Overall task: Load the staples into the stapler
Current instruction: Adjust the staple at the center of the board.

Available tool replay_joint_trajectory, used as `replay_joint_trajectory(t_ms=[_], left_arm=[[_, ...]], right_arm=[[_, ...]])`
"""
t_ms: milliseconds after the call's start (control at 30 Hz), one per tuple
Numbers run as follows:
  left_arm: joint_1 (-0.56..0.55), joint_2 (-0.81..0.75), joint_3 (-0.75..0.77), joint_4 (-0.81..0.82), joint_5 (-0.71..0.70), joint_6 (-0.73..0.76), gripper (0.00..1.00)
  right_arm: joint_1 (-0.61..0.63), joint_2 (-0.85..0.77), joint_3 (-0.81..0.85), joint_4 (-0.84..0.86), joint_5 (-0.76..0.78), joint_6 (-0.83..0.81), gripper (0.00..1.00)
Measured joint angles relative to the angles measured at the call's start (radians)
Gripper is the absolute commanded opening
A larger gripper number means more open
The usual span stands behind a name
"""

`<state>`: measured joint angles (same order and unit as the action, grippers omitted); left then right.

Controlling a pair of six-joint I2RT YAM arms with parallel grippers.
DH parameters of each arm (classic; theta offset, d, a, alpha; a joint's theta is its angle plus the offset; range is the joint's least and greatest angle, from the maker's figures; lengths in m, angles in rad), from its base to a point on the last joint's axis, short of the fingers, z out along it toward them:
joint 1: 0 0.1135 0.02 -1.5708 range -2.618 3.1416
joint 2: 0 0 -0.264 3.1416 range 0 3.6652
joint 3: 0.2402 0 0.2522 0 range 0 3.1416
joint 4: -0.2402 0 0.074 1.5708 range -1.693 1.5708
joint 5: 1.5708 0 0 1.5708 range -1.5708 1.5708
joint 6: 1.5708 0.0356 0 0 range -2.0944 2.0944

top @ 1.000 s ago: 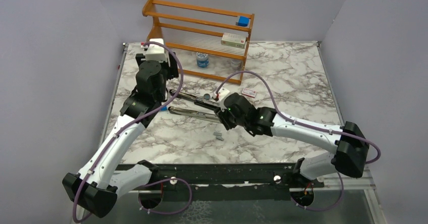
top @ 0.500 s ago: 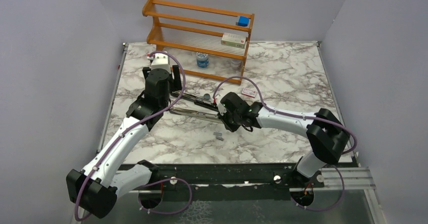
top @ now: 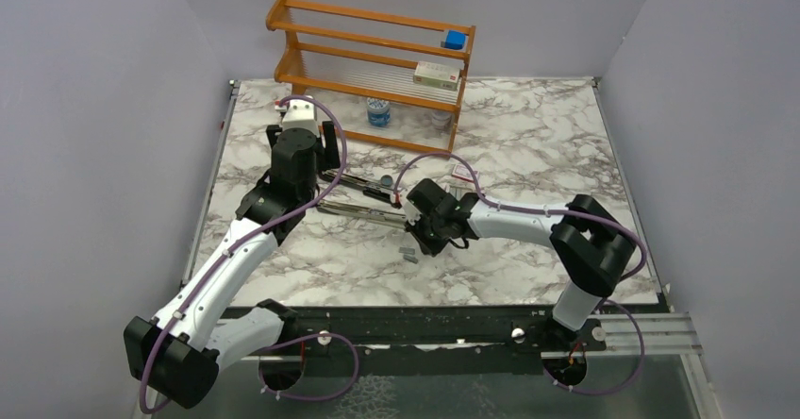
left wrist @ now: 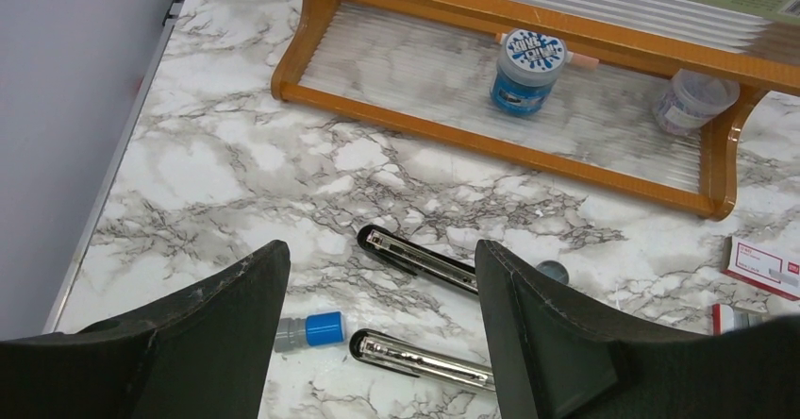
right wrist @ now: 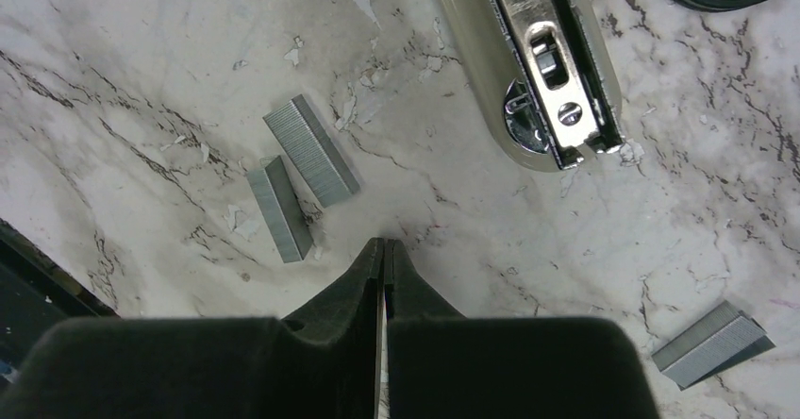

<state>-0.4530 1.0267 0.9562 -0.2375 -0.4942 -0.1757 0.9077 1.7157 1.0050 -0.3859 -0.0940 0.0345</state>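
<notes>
1. Right claw (right wrist: 384, 246): its two fingers are pressed together with only a thin slit between them and nothing caught in it.
2. Its tips point down at the marble table (top: 528, 136), near two strips of staples (right wrist: 311, 150) but not touching them. Whether the tips touch the tabletop I cannot tell.
3. Those two strips lie flat, side by side and at a slight angle to each other. A third strip (right wrist: 708, 343) lies well apart from them on the other side of the claw.
4. From above, the staples (top: 409, 254) lie on the marble just in front of the right claw (top: 415, 233).
5. On the table two staplers lie side by side, two long bars not joined to each other. One end of a bar, with silver metal inside, shows beyond the right claw's tips (right wrist: 542, 70).
6. Left claw (left wrist: 377, 259): fingers wide apart, nothing between them, above the staplers' other ends (left wrist: 415, 254).
7. A small blue-capped thing (left wrist: 309, 330) lies beside the nearer bar.
8. Behind stands a wooden rack (top: 377, 51) with a blue-lidded jar (left wrist: 525, 72) and a clear jar (left wrist: 693, 103) on its lowest shelf.
9. A red-and-white box (left wrist: 764, 266) lies on the marble in front of the rack's right end.
</notes>
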Motion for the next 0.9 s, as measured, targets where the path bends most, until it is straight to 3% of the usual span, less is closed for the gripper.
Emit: replay_joint_trajectory(t_ms=[900], left_arm=[[0.000,0.000,-0.006,0.013,0.000,0.004,0.75]], right_arm=[[0.000,0.040,0.014,0.069,-0.094,0.019,0.03]])
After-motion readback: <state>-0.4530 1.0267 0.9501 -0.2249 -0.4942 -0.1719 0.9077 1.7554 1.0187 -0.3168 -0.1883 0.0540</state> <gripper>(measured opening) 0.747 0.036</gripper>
